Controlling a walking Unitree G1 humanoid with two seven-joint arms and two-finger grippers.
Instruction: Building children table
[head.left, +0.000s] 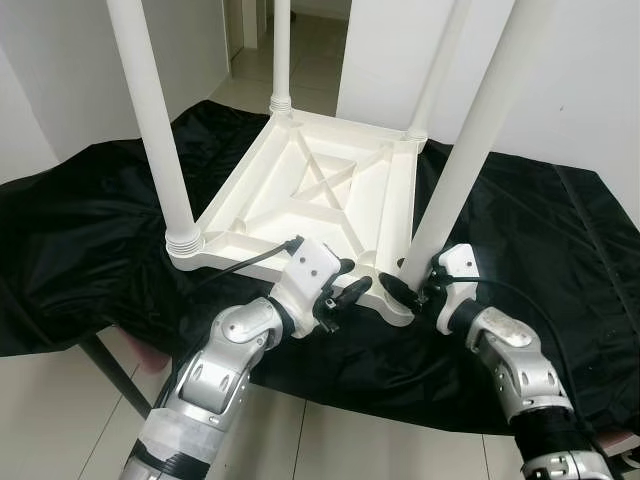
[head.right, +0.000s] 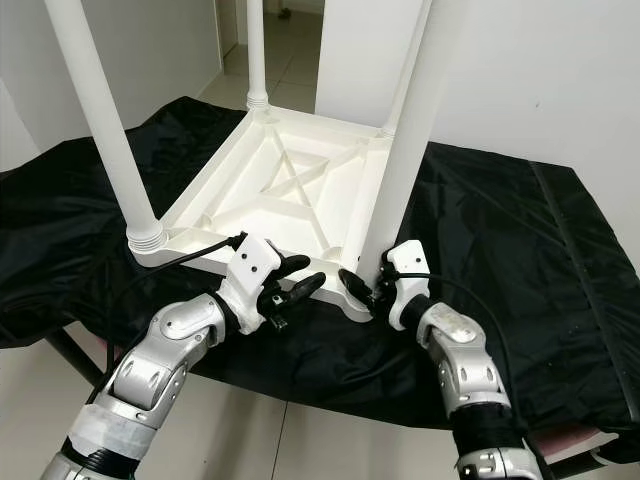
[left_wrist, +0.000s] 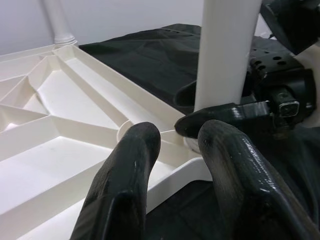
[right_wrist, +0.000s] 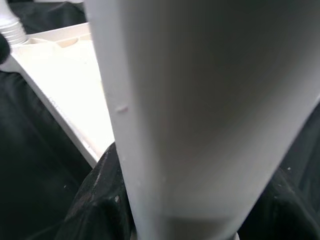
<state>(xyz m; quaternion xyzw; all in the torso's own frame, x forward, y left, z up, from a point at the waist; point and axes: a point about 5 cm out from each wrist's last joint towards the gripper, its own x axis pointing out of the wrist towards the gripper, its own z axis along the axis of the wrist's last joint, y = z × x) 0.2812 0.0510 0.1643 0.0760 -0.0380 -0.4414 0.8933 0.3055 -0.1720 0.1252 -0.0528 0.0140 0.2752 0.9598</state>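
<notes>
Black cloth (head.left: 90, 250) covers the work surface, its near edge hanging over pale floor tiles (head.left: 60, 400), and on it lies the upturned white tabletop (head.left: 310, 190) with four white legs rising out of frame, their upper ends cut off. Left gripper (head.left: 340, 295) reaches low from the left to the tabletop's near rim, fingers apart and holding nothing. Right gripper (head.left: 412, 288) is clamped on the near-right leg (head.left: 470, 150) at its base, which blocks most of the right wrist view.

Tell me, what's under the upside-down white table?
A black cloth lies spread under the white table. Whatever the cloth covers beneath stays hidden.
</notes>
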